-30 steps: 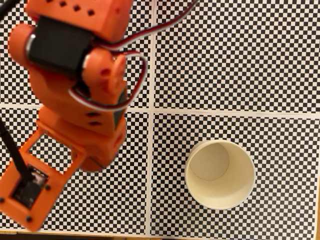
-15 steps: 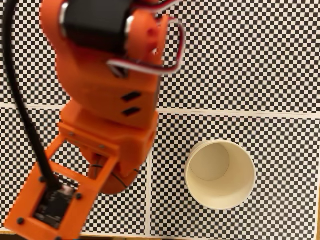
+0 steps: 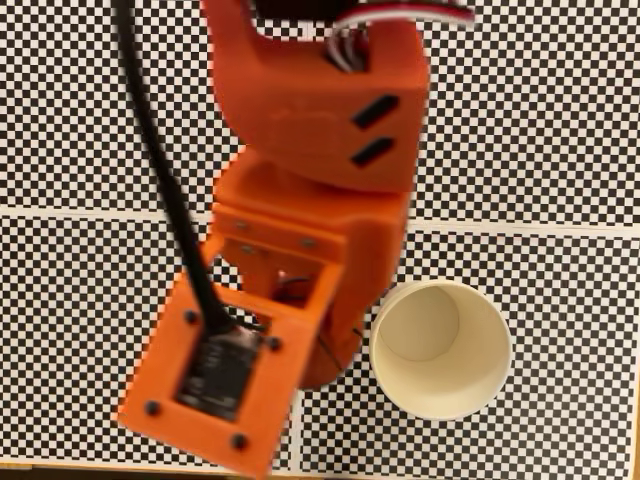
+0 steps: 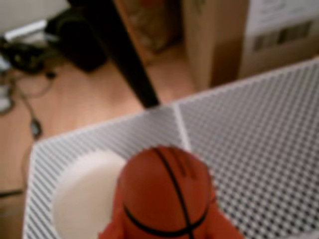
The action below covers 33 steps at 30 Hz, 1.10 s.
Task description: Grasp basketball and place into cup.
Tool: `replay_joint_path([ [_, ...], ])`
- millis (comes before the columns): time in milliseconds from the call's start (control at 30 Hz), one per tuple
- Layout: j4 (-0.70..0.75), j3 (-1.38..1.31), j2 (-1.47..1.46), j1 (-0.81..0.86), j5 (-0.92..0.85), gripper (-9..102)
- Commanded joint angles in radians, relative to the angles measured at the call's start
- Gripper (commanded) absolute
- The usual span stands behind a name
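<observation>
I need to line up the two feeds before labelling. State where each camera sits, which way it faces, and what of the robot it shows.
Fixed view: above the checkered table, looking straight down; shows the orange arm from above, beside the cup.
Wrist view: rides on the arm, looking forward and down past the gripper shut on the basketball; floor and boxes beyond.
Shared: the cup and the table.

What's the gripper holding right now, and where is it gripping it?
The basketball, pinched at its lower sides by the gripper in the wrist view.
</observation>
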Motion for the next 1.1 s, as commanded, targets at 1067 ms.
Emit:
replay_joint_path([
  [1067, -0.252, -0.040, -0.155, -0.202, 0.103, 0],
])
